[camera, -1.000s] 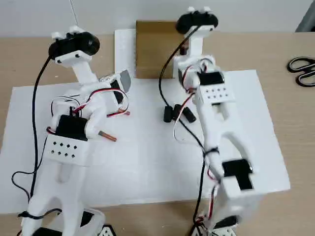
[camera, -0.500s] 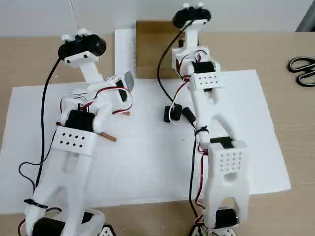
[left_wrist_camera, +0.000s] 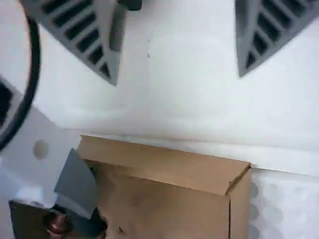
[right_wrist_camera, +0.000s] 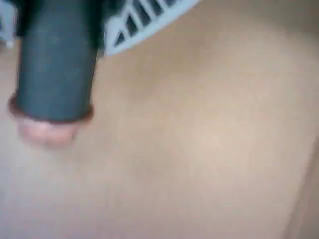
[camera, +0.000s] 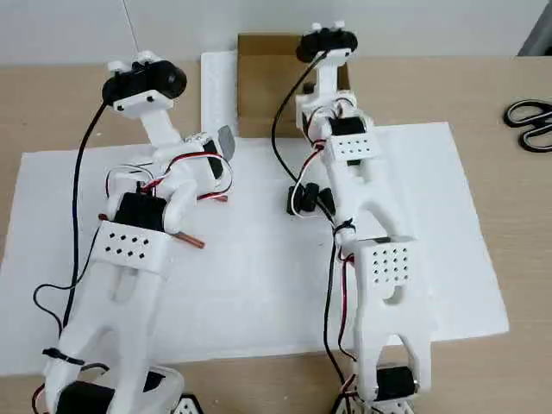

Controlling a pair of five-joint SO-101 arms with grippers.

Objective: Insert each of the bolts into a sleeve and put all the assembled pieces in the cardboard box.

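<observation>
With the right gripper [camera: 314, 84] clamped on the sleeve [right_wrist_camera: 56, 59] and its bolt [right_wrist_camera: 47, 130] (copper head poking out) over the cardboard box [camera: 266, 86] at the worktop's far edge, lower it near the box floor before releasing, well clear of the left gripper [left_wrist_camera: 177, 45], which is spread open beside the box.

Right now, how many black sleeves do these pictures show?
4. Three sleeves lie side by side on the white sheet. One sleeve, with a bolt in it, is in the right gripper over the cardboard box. Others may be hidden.
</observation>
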